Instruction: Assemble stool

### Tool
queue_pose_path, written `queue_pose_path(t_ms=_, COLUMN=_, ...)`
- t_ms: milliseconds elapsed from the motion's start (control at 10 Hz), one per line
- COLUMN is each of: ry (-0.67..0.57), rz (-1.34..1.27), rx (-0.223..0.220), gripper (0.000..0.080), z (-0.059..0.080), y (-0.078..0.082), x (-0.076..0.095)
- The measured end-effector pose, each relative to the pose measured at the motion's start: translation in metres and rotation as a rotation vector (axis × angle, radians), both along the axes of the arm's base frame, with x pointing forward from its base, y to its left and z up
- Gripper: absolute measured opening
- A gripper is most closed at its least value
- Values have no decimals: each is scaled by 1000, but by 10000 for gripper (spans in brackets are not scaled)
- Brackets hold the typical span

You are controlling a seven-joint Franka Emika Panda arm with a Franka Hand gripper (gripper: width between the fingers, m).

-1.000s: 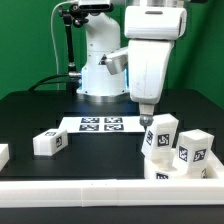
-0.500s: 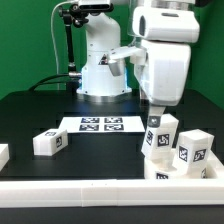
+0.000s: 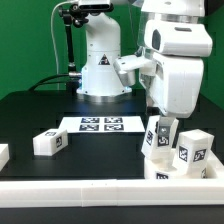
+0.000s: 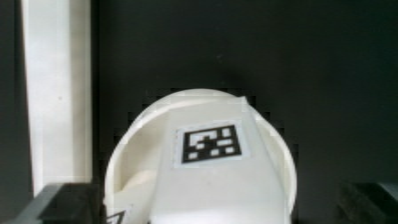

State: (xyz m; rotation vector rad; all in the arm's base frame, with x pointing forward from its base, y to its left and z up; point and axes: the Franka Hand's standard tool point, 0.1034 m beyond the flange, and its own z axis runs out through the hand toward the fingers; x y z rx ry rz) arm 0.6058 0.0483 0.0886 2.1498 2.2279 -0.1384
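My gripper (image 3: 161, 127) hangs over an upright white stool leg (image 3: 157, 141) at the exterior view's right, its fingers reaching down to the leg's top. In the wrist view the same leg (image 4: 210, 150) shows a straight end with a square tag. It lies between my two dark fingertips (image 4: 71, 205), with a gap on each side, so the gripper (image 4: 214, 203) is open. A second leg (image 3: 193, 149) stands just to the right. A low tagged white part (image 3: 163, 175), possibly the seat, lies beneath them. Another leg (image 3: 49, 143) lies at the left.
The marker board (image 3: 101, 124) lies at the table's middle. A further white block (image 3: 3, 155) sits at the far left edge. A white wall (image 3: 80, 198) runs along the front; a white bar (image 4: 54, 90) also shows in the wrist view. The robot base (image 3: 100, 65) stands behind.
The arm has moved toward the exterior view's right and slightly down, bringing the gripper from beside the upright leg to over it. The parts have not moved.
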Motion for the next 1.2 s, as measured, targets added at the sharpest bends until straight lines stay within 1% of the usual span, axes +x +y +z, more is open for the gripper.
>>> queue_pose_path(t_ms=100, ry=0, rz=-3, rx=0, gripper=649, z=0, y=-1, x=0)
queue_pose_path(t_ms=200, ry=0, rz=-4, rx=0, gripper=548, z=0, y=-2, x=0)
queue_pose_path(t_ms=300, ry=0, rz=-5, rx=0, gripper=548, z=0, y=-2, x=0)
queue_pose_path(t_ms=400, ry=-2, rz=-26, rx=-1, gripper=347, z=0, y=-2, x=0)
queue_pose_path(t_ms=700, ry=-8, rz=-106, rx=-3, gripper=342, z=0, y=-3, x=0)
queue_pose_path(t_ms=1200, ry=-41, rz=-543, rx=-8, gripper=343, z=-1, y=-6, x=-1)
